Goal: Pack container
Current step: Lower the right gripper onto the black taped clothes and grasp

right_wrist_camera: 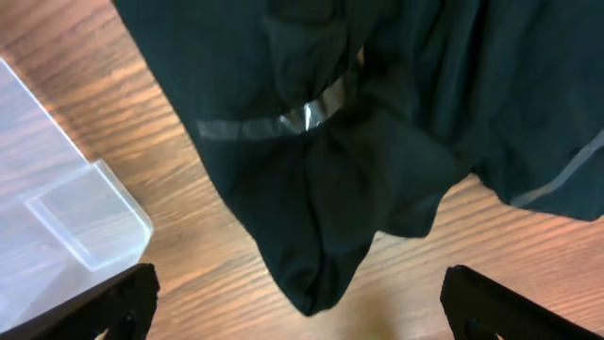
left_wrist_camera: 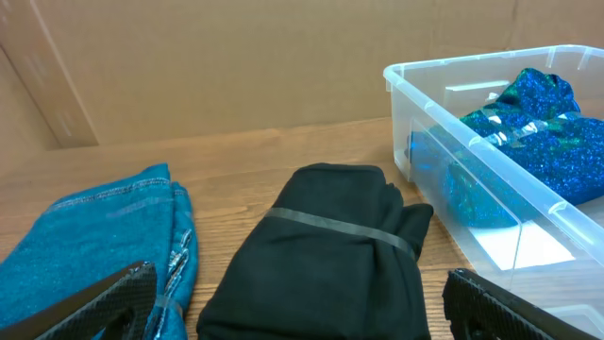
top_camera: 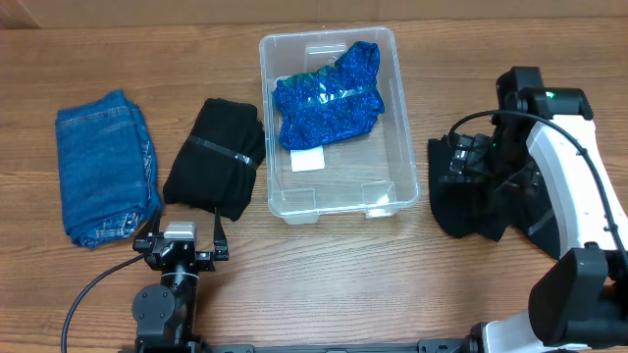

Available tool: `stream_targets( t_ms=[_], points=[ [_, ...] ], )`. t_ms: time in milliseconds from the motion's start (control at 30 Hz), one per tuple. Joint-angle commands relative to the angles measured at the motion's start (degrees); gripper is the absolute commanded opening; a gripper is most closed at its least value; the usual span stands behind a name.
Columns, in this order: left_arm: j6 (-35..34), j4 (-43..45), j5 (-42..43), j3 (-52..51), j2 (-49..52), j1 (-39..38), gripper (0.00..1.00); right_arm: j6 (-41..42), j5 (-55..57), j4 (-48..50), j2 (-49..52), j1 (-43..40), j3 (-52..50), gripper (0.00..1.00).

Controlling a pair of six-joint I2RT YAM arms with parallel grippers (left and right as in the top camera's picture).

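Overhead view: the clear container [top_camera: 388, 157] sits mid-table with a sparkly blue cloth [top_camera: 329, 93] inside. To its right, the right gripper [right_wrist_camera: 297, 293] hangs wide open and empty over a black garment [right_wrist_camera: 377, 123]. It probably needs to lower and grasp next. The left gripper [left_wrist_camera: 302, 302] is also open and empty.

— What sort of place is this?
— A robot lab bench, I'd say. Two mounted arms, one white-and-black robot arm [top_camera: 574, 186] and one black robot arm [top_camera: 165, 306], stand at a wood-grain laminate table [top_camera: 343, 260] with plain brown cardboard panels [left_wrist_camera: 236, 66] behind.
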Motion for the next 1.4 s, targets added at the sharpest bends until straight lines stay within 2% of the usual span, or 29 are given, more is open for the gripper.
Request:
stream_targets(
  t_ms=[0, 100, 400, 500, 633, 733, 933, 1067, 1267, 1367],
  points=[
    [0.50, 0.07, 0.46, -0.26, -0.48, 0.35, 1.00, -2.40, 2.36, 1.79, -1.64, -1.09, 0.57, 1.00],
    [0.50, 0.04, 0.46, -0.26, -0.48, 0.35, 1.00, -5.70, 2.34, 3.80, -1.64, -1.07, -2.01, 1.00],
    [0.50, 0.07, 0.46, -0.26, -0.48, 0.35, 1.00, -6.27, 4.20, 11.85, -1.64, -1.07, -13.46, 1.00],
    [0.50, 0.07, 0.46, -0.26, -0.48, 0.35, 1.00, -6.01, 3.54, 16.87, -1.64, -1.07, -17.35, 1.00],
    [0.50, 0.07, 0.46, -0.26, -0.48, 0.35, 1.00, -6.08, -2.78, 27.80, -1.64, -1.07, -22.64, 1.00],
    [0.50, 0.07, 0.46, -0.26, -0.48, 0.35, 1.00, -6.05, -4.33, 31.32, -1.64, -1.07, -24.37, 1.00],
    [0.50, 0.07, 0.46, -0.26, -0.48, 0.35, 1.00, -5.42, -17.55, 30.21, -1.64, -1.07, -24.37, 0.97],
    [0.50, 0.07, 0.46, -0.26, -0.48, 0.35, 1.00, -0.92, -18.49, 29.46, -1.64, -1.07, -24.11, 0.97],
    [0.50, 0.07, 0.46, -0.26, -0.48, 0.35, 1.00, -0.81, -25.07, 27.85, -1.66, -1.07, -20.55, 0.97],
    [0.50, 0.04, 0.46, -0.26, -0.48, 0.35, 1.00, -0.94, -20.85, 25.14, -1.66, -1.07, -17.92, 0.97]
  ],
)
